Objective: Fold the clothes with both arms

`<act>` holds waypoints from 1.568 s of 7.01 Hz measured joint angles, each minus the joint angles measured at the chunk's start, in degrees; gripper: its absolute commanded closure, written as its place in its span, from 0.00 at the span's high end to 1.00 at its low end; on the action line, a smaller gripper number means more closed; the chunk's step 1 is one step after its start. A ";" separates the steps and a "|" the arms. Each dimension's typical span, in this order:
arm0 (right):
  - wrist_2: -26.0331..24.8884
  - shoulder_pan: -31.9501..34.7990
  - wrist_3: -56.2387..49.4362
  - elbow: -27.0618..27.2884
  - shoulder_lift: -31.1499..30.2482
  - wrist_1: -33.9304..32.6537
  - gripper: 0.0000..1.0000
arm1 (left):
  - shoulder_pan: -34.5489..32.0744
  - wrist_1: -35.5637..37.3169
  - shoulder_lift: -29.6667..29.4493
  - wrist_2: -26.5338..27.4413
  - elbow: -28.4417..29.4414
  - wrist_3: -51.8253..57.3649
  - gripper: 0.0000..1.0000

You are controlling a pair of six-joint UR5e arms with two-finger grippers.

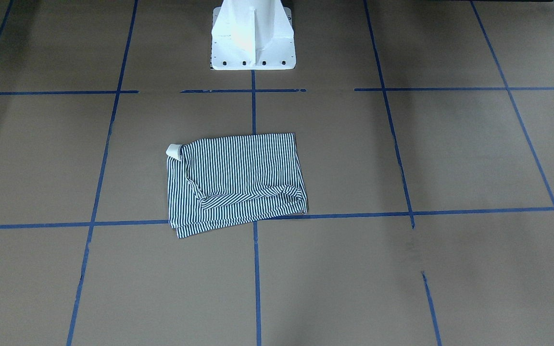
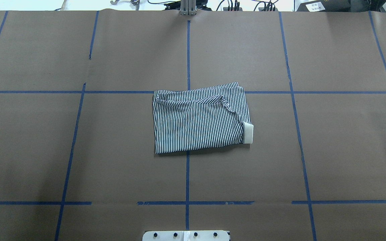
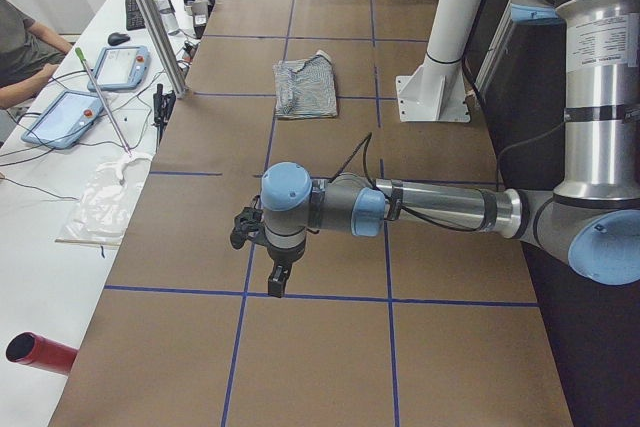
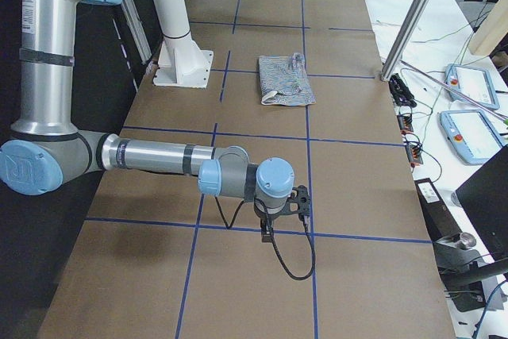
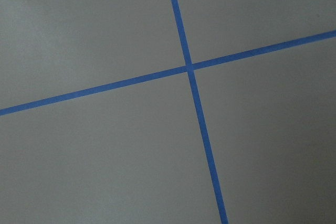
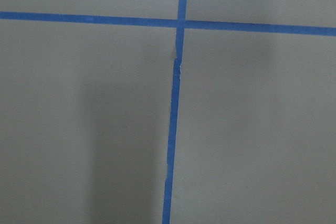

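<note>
- I am seeing the striped polo shirt (image 2: 198, 117) lying folded into a rough rectangle on the brown table (image 2: 79, 150), flat and free, well apart from both claws and roughly between them along the table's length.
- A cream trim piece (image 2: 248, 133) is sticking out at the shirt's corner on the side toward the right claw; one edge of the fold is bunching into a wrinkled ridge.
- From the left-end camera I am watching the left claw (image 3: 277, 285) hanging over bare table, pointing down above a blue tape line, with the shirt (image 3: 305, 87) far beyond it.
- I cannot tell how wide the left claw is standing or whether its fingers are meeting; nothing is showing in it, and its wrist camera is giving me only a crossing of blue tape (image 5: 189, 68).
- The left arm (image 3: 430, 209) is reaching out level, high over the table.
- From the right-end camera the right claw (image 4: 266, 233) is likewise pointing down near a tape crossing, the shirt (image 4: 286, 79) lying well past it.
- I cannot tell its opening either; its wrist camera is showing tape and table only.
- The right arm (image 4: 151, 155) is stretching out level as well.
- The white pedestal (image 1: 253, 36) is standing near the shirt, off to the robot side of both claws.
- Beyond the left claw, a person's sleeve (image 3: 15, 42) and two control tablets (image 3: 120, 65) are sitting at a side bench.
</note>
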 measured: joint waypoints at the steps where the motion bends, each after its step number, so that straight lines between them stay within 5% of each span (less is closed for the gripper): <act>1: -0.09 0.21 1.69 0.99 0.05 -0.06 1.00 | -0.01 0.03 0.00 -0.05 0.04 -0.04 1.00; 11: 0.51 0.25 12.25 2.98 0.85 0.08 1.00 | 0.16 -0.57 -0.14 -3.14 0.56 -12.13 1.00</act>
